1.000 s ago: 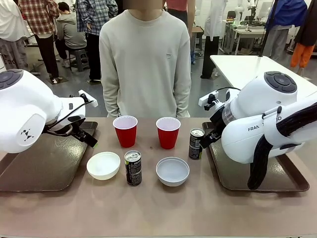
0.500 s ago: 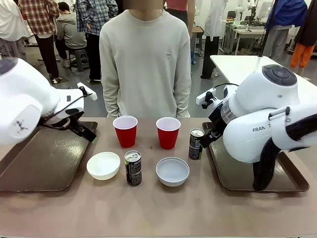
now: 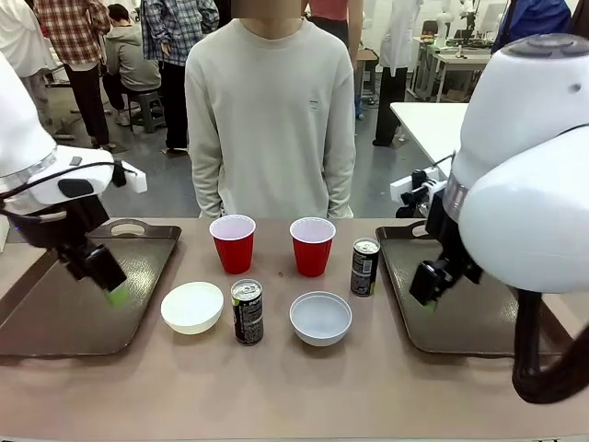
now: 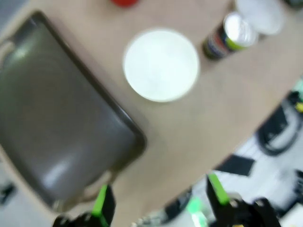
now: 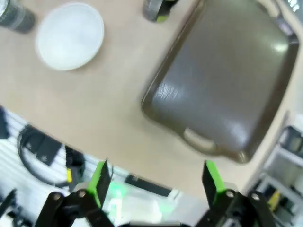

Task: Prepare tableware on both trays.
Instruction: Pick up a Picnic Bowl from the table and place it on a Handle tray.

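Note:
Two red cups (image 3: 233, 243) (image 3: 312, 246) stand mid-table before the person. In front of them sit a white bowl (image 3: 192, 307), a dark can (image 3: 247, 311) and a grey-blue bowl (image 3: 320, 318). A second can (image 3: 364, 266) stands by the right tray (image 3: 479, 324). My left gripper (image 3: 109, 285) hangs open and empty over the left tray (image 3: 55, 318). Over the right tray's near-left part my right gripper (image 3: 425, 287) is open and empty too. The left wrist view shows open fingers (image 4: 102, 204), the tray (image 4: 57, 123), the white bowl (image 4: 161, 65) and a can (image 4: 227, 40). From the right wrist I see the tray (image 5: 227, 80), the grey-blue bowl (image 5: 70, 35) and a can (image 5: 158, 8).
A person in a pale sweater (image 3: 270, 120) stands at the far edge, hands out of sight. Both trays are bare. Bare tabletop (image 3: 294, 387) stretches along the front edge. A white table (image 3: 433, 124) and other people are farther back.
Both arms have swung and lifted. The left gripper moved left and nearer over its tray. The right gripper drew away from the can, over its tray. The tableware has not moved.

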`<move>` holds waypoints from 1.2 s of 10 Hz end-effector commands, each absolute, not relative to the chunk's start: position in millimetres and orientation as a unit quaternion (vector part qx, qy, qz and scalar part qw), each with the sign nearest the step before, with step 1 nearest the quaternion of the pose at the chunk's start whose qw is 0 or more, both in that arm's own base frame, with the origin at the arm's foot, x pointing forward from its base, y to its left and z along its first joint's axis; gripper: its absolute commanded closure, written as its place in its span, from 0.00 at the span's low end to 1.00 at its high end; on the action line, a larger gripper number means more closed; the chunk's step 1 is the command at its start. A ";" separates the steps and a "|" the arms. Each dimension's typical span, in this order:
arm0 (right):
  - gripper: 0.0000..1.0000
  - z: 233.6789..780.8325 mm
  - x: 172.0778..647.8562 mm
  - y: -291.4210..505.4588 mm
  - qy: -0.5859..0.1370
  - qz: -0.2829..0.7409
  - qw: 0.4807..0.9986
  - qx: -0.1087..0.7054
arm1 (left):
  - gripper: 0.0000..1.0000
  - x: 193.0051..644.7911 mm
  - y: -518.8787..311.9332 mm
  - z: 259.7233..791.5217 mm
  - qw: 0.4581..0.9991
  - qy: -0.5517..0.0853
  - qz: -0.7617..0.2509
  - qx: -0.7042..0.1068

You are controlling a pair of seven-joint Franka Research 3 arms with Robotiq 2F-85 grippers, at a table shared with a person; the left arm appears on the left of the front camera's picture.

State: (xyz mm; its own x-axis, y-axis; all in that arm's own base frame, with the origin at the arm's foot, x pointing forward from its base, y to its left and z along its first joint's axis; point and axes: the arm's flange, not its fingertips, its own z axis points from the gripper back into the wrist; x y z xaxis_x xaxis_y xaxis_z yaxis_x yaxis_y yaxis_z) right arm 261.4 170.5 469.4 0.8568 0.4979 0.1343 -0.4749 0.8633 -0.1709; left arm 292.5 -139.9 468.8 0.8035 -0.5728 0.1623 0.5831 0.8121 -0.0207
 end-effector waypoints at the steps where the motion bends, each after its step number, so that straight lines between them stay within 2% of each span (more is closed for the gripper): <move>1: 0.00 396.1 175.4 127.1 -0.122 0.247 0.954 -0.122 | 0.00 227.5 -131.5 413.2 0.959 -0.064 -0.276 -0.014; 2: 0.00 469.4 261.4 170.5 -0.087 0.253 0.961 -0.066 | 0.00 292.5 -139.9 468.8 0.949 -0.074 -0.305 -0.035; 4: 0.00 469.4 261.4 170.5 -0.087 0.253 0.961 -0.066 | 0.00 282.1 -144.8 468.4 0.951 -0.056 -0.302 -0.028; 5: 0.00 478.4 246.5 170.6 -0.089 0.249 0.961 -0.080 | 0.00 309.2 -128.7 460.5 0.942 -0.073 -0.296 -0.139; 6: 0.00 476.6 260.6 146.8 -0.101 0.242 0.965 0.013 | 0.00 310.1 -112.4 461.2 0.925 -0.093 -0.294 -0.224; 7: 0.00 480.9 259.6 122.1 -0.104 0.228 0.965 0.074 | 0.00 301.3 -93.3 471.9 0.890 -0.135 -0.302 -0.314; 8: 0.00 488.1 248.7 96.5 -0.126 0.202 0.961 0.137 | 0.00 286.8 -76.5 476.4 0.863 -0.174 -0.295 -0.371; 10: 0.00 486.2 239.9 40.7 -0.153 0.123 0.942 0.271 | 0.00 278.4 -33.3 473.2 0.836 -0.207 -0.250 -0.441; 12: 0.00 470.6 224.9 -13.1 -0.164 0.093 0.902 0.389 | 0.00 262.4 11.2 462.4 0.842 -0.227 -0.176 -0.457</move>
State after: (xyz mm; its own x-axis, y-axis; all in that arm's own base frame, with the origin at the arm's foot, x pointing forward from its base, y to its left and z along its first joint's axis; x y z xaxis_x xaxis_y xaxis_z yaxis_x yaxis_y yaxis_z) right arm 267.3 1.9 541.3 0.9285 0.0791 0.3627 -0.2934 0.7550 0.5865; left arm 310.5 5.1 513.2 0.8133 -0.1393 0.5649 0.5501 0.5001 -0.6688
